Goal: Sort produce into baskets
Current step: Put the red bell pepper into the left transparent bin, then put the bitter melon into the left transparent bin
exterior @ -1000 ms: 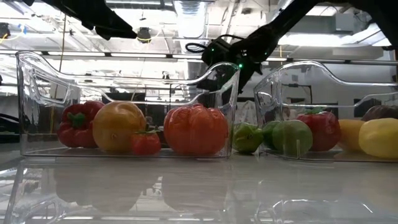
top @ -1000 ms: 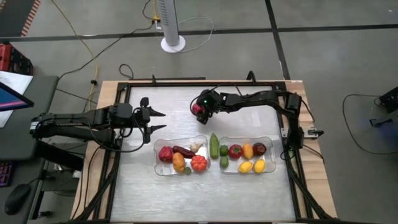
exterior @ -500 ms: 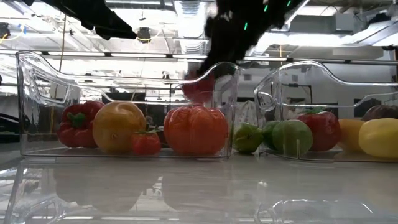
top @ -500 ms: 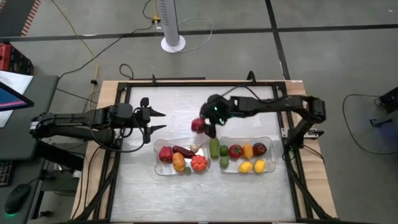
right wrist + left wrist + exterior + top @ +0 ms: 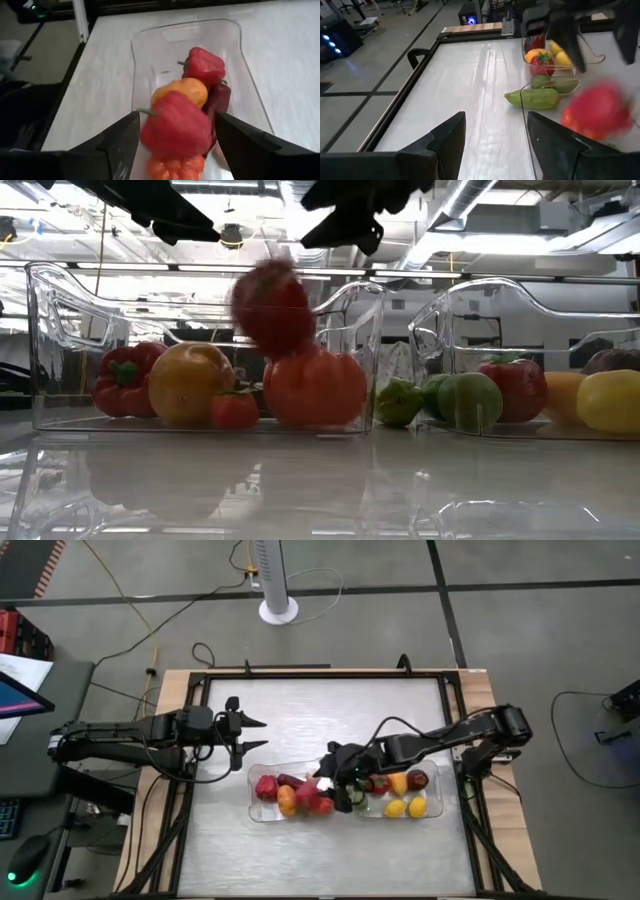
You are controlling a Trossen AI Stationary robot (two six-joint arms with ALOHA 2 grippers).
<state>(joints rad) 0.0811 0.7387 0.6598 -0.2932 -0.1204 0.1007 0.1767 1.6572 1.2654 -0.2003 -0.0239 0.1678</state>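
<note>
The right hand (image 5: 335, 768) hangs over the basket (image 5: 262, 802) that lies nearer the worktop's left edge, its fingers spread apart with nothing between them. Just below it a red pepper-like piece (image 5: 272, 305) is blurred in mid-air, free of the fingers and above the orange tomato-like piece (image 5: 315, 388) already in that basket. From the right wrist view it sits over the pile, above an orange fruit (image 5: 181, 90) and another red pepper (image 5: 205, 65).

The second basket (image 5: 435, 808), nearer the right edge, holds red, yellow and green pieces, and a long green cucumber-like piece (image 5: 534, 98) lies between the two baskets.

The left hand (image 5: 250, 734) waits near the left edge, fingers partly open and empty.

The risk now is the landing: dropping onto rounded, stacked produce, the pepper may bounce or roll over the low clear wall onto the worktop, or knock a neighbour out.
</note>
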